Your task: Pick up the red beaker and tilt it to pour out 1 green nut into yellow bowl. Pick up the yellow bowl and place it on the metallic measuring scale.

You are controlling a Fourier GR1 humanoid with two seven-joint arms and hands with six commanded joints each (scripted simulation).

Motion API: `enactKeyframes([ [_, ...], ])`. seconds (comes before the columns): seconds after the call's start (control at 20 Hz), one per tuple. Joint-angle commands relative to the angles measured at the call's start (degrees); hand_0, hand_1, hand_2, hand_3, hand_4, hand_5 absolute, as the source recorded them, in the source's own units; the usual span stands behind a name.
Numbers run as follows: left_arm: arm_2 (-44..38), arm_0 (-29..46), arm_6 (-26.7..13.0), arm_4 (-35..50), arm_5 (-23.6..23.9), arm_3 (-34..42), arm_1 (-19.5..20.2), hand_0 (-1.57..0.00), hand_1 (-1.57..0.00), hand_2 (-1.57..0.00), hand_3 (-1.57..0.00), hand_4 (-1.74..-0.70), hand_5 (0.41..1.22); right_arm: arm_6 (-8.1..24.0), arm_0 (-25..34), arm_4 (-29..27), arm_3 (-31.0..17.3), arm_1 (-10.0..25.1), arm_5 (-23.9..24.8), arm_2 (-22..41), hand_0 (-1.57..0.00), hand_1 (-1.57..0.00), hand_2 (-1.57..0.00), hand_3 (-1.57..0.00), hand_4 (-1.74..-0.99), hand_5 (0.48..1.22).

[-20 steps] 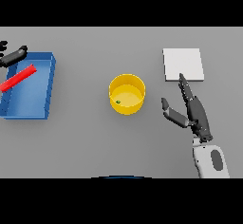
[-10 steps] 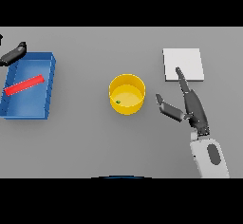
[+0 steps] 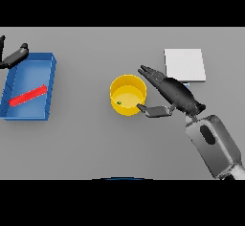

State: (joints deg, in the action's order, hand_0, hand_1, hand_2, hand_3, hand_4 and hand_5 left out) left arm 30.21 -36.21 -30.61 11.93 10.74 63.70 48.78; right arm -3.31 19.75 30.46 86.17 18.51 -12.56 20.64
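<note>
Far left edge: we see only part of the left hand (image 3: pixel 13 57), cut off by the frame. A couple of dark fingers show, held straight & loosely apart, holding nothing. It sits just past the upper left corner of the blue tray (image 3: pixel 50 84); we can't tell if it touches the rim.

Inside the tray lies the red beaker (image 3: pixel 28 96), on its side, running diagonally, lower end to the left. It reads as a flat red bar, so we can't make out its mouth or which end is open. Well apart from both hands.

Centre: yellow bowl (image 3: pixel 128 95) stands upright on the grey table (image 3: pixel 86 143). A tiny green nut (image 3: pixel 118 103) sits inside near the left wall, barely more than a speck.

Right of centre: the right hand (image 3: pixel 174 95) comes in from the lower right, w/ its forearm partly cut by the lower edge. Fingers straight & close together, tips reaching toward the bowl's upper right rim; thumb stretched toward the lower right rim. The bowl's right side lies between fingers & thumb, not clamped. Whether the tips touch the rim, we can't tell.

Upper right: metallic measuring scale (image 3: pixel 184 64), a pale square plate, lower edge partly hidden behind the right hand's knuckles.
</note>
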Motion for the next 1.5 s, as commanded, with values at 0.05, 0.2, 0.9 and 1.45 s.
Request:
enactKeyframes([
  [0.05, -0.2, -0.1, 0.2, 0.0, -0.1, 0.0, 0.3, 0.0, 0.0, 0.0, 0.0, -0.75, 0.712, -0.5, 3.0, 2.3, -1.6, 0.8, -2.1, 2.5, 0.0, 0.0, 0.0, 0.0, -1.227, 0.616],
  [0.2, -0.4, 0.3, 1.9, 0.2, 0.0, -0.7, -0.1, 0.0, 0.0, 0.0, 0.0, -0.75, 0.714, -2.1, 7.4, 4.8, -3.7, 2.6, -5.8, 5.6, 0.0, 0.0, 0.0, 0.0, -1.234, 0.62],
  [0.9, -1.9, 0.7, 4.3, 1.9, -0.1, -1.3, -0.6, 0.0, 0.0, 0.0, 0.0, -0.8, 0.725, -7.0, 16.0, 11.3, -13.6, 2.4, -11.7, 14.7, 0.0, 0.0, 0.0, 0.0, -1.249, 0.669],
  [1.45, -1.7, 0.2, 3.2, 1.7, 0.2, -0.2, -0.5, 0.0, 0.0, 0.0, 0.0, -0.79, 0.728, -9.5, 17.8, 12.5, -20.8, 0.0, -12.0, 17.3, 0.0, 0.0, -0.01, -0.03, -1.286, 0.712],
])
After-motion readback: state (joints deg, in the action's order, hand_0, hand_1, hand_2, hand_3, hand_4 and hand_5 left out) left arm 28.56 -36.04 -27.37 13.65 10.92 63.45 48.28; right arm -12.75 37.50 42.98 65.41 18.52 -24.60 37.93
